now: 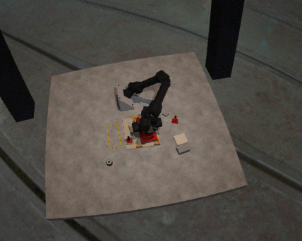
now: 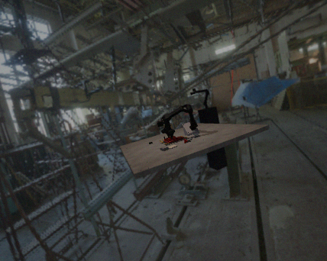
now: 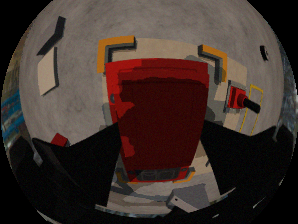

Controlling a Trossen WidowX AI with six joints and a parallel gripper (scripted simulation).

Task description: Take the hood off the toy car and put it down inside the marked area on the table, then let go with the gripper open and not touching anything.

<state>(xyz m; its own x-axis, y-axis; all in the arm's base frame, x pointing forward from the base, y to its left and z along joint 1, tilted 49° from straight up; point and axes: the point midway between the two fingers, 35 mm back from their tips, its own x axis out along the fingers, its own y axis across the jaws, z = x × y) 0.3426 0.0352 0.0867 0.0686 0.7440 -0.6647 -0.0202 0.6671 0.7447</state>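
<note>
The pincer (image 1: pixel 147 128) (image 2: pixel 169 136) (image 3: pixel 161 124) is clenched on the red hood (image 1: pixel 147 135) (image 3: pixel 162 105), its jaws at two opposite sides, I think for a level lift. The hood lies on the toy car (image 1: pixel 150 140) (image 2: pixel 173 140) (image 3: pixel 160 175). A red block with black peg (image 1: pixel 129 141) (image 3: pixel 237 97) stands near the way to the yellow marked area (image 1: pixel 108 137) (image 3: pixel 256 87); low carrying could knock it

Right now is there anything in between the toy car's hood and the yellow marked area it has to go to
Yes: a small red piece with a black stem stands beside the car, on the side facing the yellow outline.
</note>
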